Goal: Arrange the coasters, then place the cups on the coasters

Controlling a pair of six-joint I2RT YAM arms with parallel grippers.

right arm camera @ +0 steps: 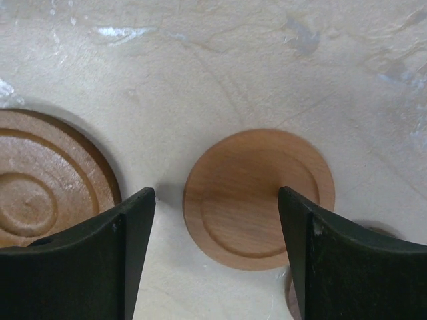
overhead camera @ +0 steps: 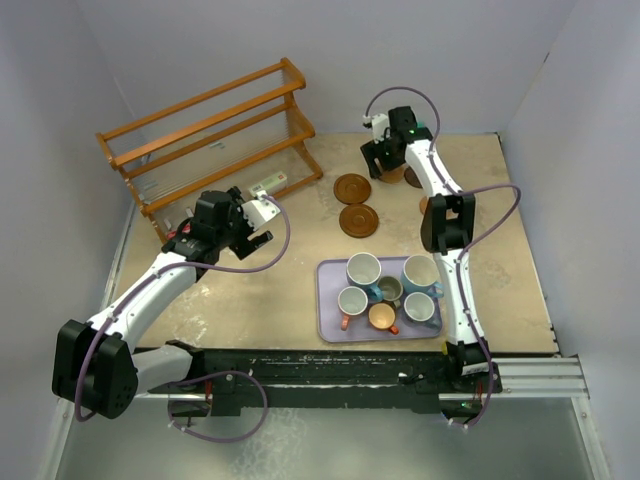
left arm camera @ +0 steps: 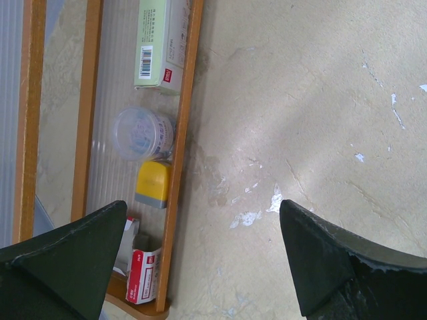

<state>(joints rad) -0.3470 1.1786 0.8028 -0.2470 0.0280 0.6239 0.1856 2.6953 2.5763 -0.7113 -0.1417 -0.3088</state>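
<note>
The right gripper [right arm camera: 217, 193] has its jaws spread apart with nothing clamped. It hangs over a light brown coaster [right arm camera: 259, 199] that lies flat on the table [right arm camera: 220, 80]. In the wrist view one finger [right arm camera: 347, 267] overlaps the disc's rim and the other stands clear of it. At 9 o'clock from that disc, a little apart, lies a darker grooved coaster [right arm camera: 47, 180]. The edge of a third coaster [right arm camera: 291, 300] shows at 5 o'clock.

From above, this gripper [overhead camera: 390, 172] is near the far edge of the table, just right of centre. At its 8 o'clock lie the far dark coaster [overhead camera: 352, 188] and, just beside it, the near dark coaster [overhead camera: 358, 220]. At 6 o'clock from those, a lavender tray [overhead camera: 332, 330] holds the six cups [overhead camera: 363, 270], bunched together.

The left gripper [left arm camera: 203, 207] is also wide apart and holds nothing, above bare table. A wooden rack [left arm camera: 180, 167] stands at its 11 o'clock. On the lowest shelf are a green-and-white box [left arm camera: 157, 43], a clear tub [left arm camera: 141, 132] and a yellow block [left arm camera: 153, 183].
</note>
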